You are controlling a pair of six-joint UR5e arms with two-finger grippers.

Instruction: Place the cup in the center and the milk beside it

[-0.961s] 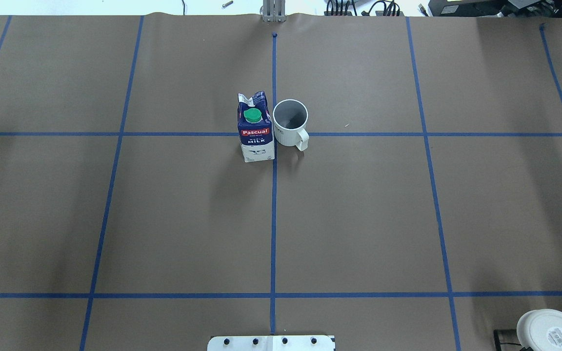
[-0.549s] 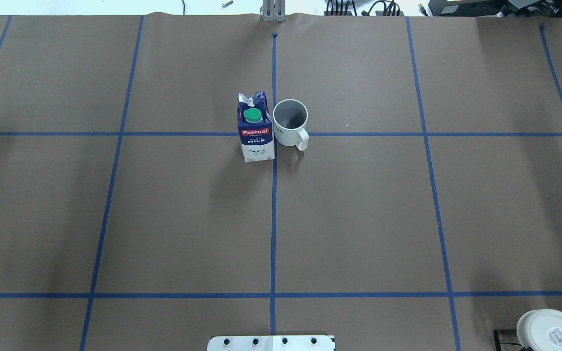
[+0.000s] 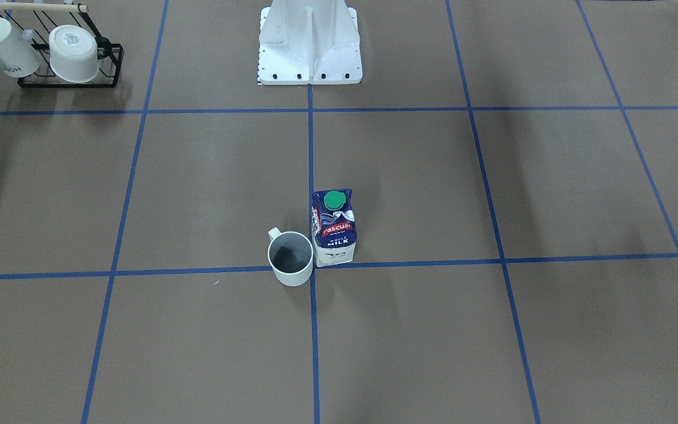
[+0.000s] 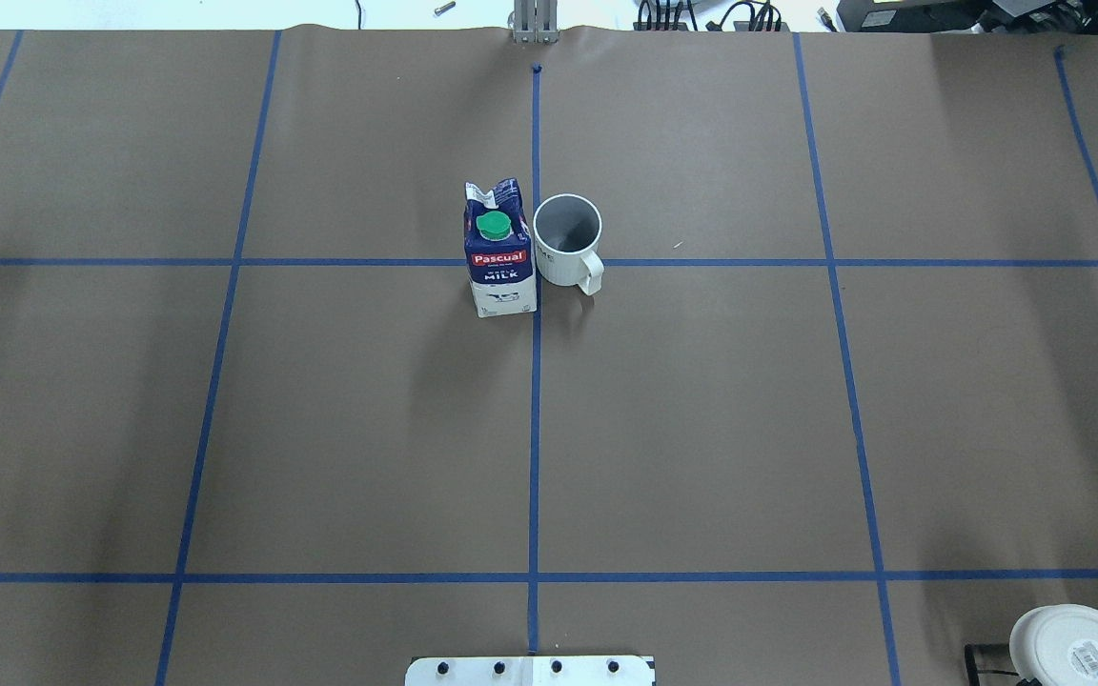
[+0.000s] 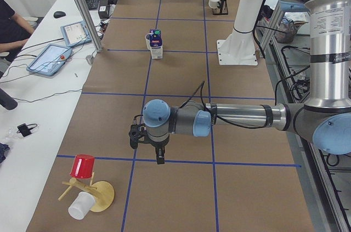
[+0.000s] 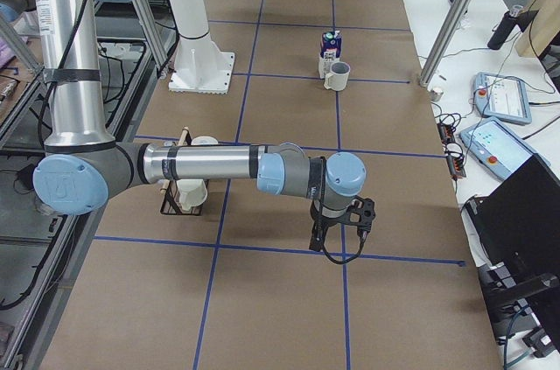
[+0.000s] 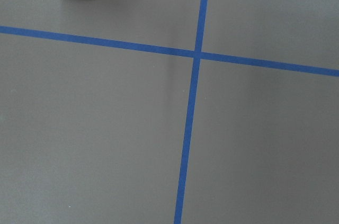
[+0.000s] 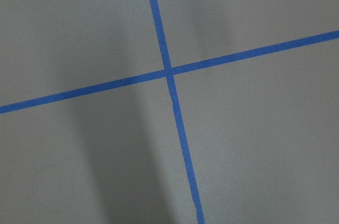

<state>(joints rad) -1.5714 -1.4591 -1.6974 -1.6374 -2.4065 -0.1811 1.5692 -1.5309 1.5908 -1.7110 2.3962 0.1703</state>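
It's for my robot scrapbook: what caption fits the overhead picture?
White cup and milk carton stand upright, side by side, on the brown table.

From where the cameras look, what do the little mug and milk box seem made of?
The cup looks like glazed ceramic: smooth white wall, thick rim, moulded handle. The milk looks like printed coated paperboard, its top folded and creased; the green cap seems plastic.

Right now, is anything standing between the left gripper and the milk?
Nothing visible. In the exterior left view, only bare table lies between the left gripper and the milk. The cup stands beside the milk on its far side, out of the path.
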